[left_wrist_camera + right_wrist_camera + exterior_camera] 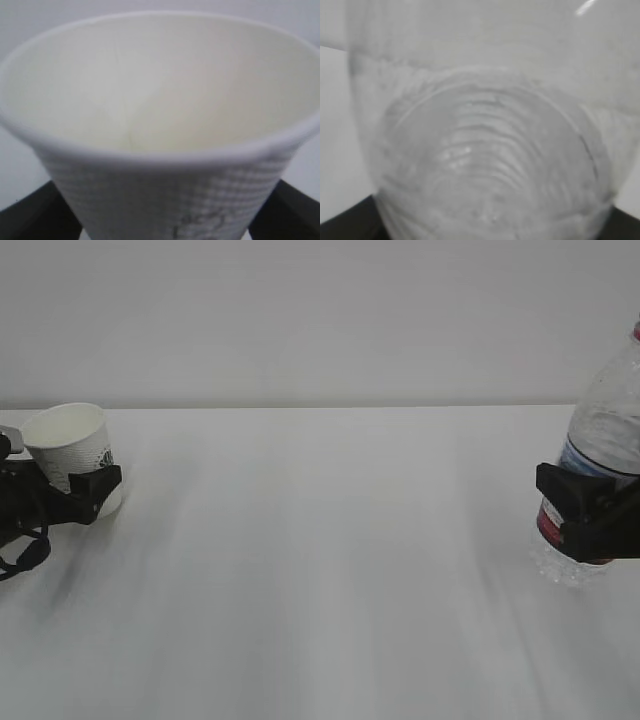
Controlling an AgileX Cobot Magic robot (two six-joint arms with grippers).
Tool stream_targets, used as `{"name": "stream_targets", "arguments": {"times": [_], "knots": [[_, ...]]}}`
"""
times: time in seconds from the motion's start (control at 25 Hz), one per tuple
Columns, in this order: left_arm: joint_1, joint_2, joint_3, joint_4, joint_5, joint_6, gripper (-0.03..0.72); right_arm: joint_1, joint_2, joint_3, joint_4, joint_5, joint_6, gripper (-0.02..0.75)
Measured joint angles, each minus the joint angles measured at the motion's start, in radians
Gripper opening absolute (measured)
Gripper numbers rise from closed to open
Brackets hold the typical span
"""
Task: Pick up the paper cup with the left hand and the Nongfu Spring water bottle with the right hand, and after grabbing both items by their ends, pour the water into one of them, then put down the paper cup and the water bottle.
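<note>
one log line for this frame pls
left gripper: open around paper cup, tilted | right gripper: holds water bottle | cup interior: looks dry

Matt white paper cup (160, 130) with dimpled wall; clear glossy ribbed plastic bottle (485, 150); smooth matt table (320, 590).

Flat, even brightness; faint shadows on table (320, 570); blurred wrist close-ups.

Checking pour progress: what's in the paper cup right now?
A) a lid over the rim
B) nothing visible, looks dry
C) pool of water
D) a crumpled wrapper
B: the left wrist view looks straight into the paper cup, showing only a bare white interior and seam, with the rim open.
</note>
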Motion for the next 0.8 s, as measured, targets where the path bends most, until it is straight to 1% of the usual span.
{"name": "stream_targets", "arguments": {"times": [0.16,0.32,0.6,0.8], "knots": [[0.0,0.0,0.0,0.0,0.0,-0.002,0.638,0.0,0.0,0.0,0.0,0.0,0.0,0.471],[0.0,0.0,0.0,0.039,0.0,-0.003,0.601,0.0,0.0,0.0,0.0,0.0,0.0,0.471],[0.0,0.0,-0.002,0.173,0.0,-0.025,0.594,0.0,0.0,0.0,0.0,0.022,0.0,0.47],[0.0,-0.03,-0.002,0.317,0.0,-0.089,0.592,0.0,0.0,0.0,-0.019,0.026,0.0,0.47]]}}
